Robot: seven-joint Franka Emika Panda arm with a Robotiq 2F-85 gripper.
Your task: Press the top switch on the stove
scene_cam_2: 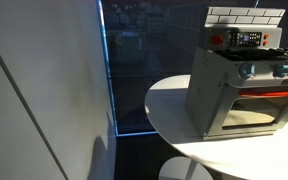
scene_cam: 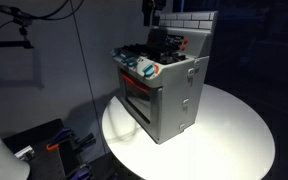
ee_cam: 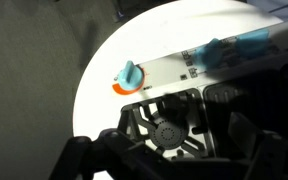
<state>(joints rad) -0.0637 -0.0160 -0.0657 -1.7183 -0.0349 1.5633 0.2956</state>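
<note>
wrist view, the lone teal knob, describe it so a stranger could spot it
On the round white table stands a grey toy stove. In the wrist view, its pale front strip runs beside the black burner. The knob sits alone at that strip's left end, teal on an orange base, apart from the other teal knobs further right.
</note>
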